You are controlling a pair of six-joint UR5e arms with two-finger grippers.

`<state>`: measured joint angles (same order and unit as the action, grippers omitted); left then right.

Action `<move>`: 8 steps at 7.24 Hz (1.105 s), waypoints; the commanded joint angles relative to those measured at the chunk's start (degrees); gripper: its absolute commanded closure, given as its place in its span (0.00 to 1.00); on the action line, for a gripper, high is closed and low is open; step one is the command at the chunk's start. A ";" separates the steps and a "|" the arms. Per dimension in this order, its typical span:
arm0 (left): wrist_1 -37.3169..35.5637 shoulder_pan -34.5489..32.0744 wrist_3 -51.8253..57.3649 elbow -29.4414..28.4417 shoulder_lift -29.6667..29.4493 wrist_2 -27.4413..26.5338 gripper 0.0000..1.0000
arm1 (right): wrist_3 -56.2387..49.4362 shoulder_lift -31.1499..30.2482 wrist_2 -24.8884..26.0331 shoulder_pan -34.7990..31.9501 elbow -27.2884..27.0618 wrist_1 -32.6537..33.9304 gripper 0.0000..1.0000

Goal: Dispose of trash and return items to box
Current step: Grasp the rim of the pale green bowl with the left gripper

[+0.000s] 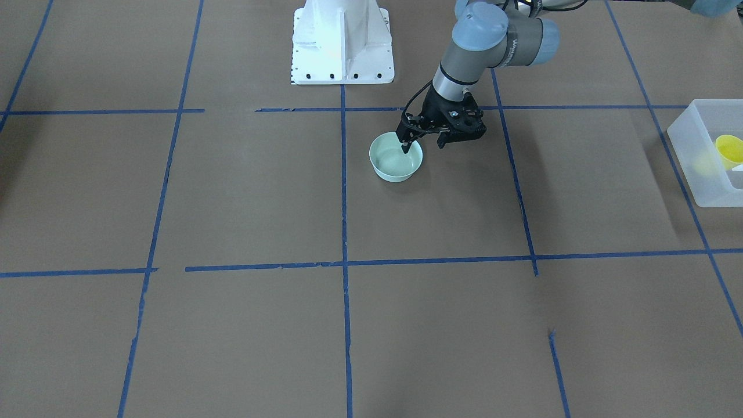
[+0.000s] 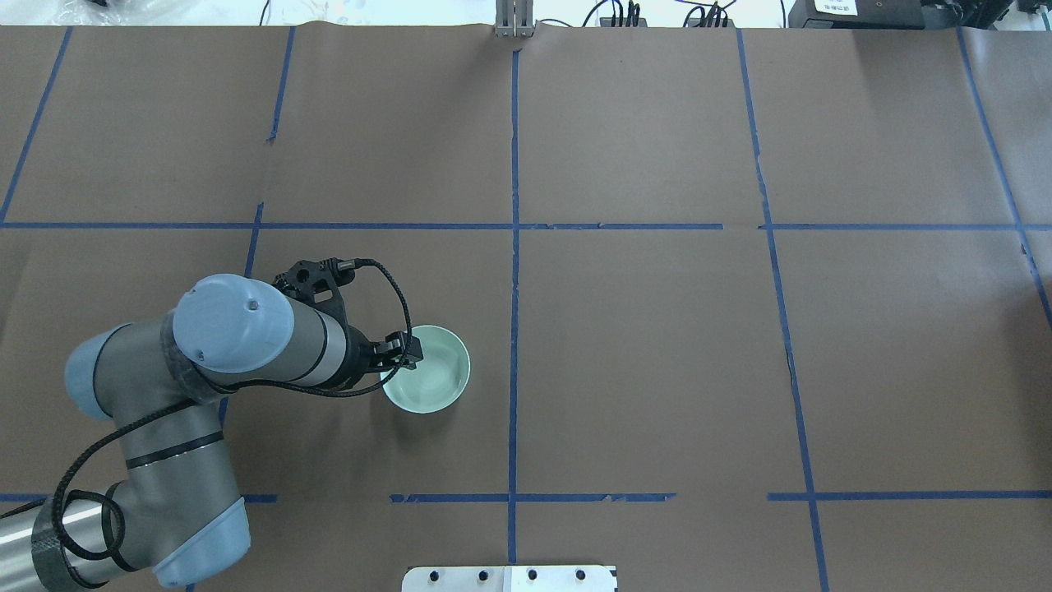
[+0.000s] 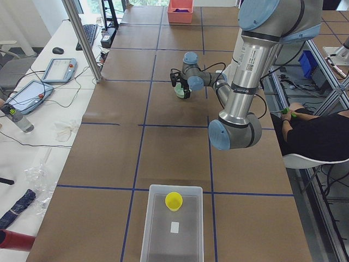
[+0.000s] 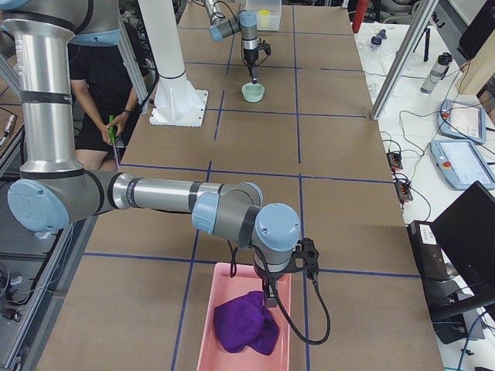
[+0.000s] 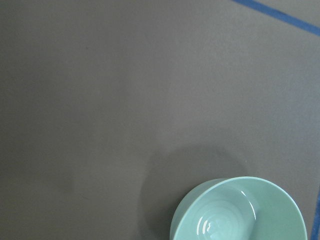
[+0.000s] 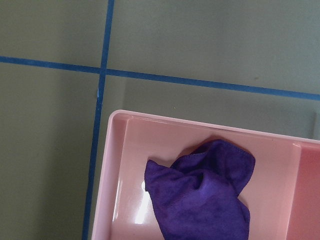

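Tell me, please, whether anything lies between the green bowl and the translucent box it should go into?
Nothing visible does. Between the green bowl and the box the front-facing view shows only bare brown paper and blue tape lines. The yellow cup already sits inside the box.

You see the table (image 2: 657, 370) from high behind the robot base (image 2: 509, 578) and steeply from opposite; both share the bowl (image 2: 427, 380). End cameras look along it from left and right. Wrist cameras sit close: left over the bowl, right over the tray (image 6: 116, 165).
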<state>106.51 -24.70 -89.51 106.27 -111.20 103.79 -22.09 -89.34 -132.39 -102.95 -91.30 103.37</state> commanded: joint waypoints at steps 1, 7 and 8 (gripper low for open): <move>-0.42 1.84 -0.49 -1.15 -0.33 -0.78 0.23 | 4.15 0.13 -3.13 0.03 -1.06 0.07 0.00; -0.86 1.77 -0.31 2.16 -0.59 0.70 1.00 | 12.55 -1.01 -3.40 4.40 -8.62 0.07 0.00; -6.52 -0.94 -0.14 5.93 -0.59 3.67 1.00 | 18.08 -1.10 -3.31 8.25 -8.98 -0.10 0.00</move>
<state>104.47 -23.35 -89.82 108.34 -111.80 104.82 -10.18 -90.31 -135.70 -98.73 -99.37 103.41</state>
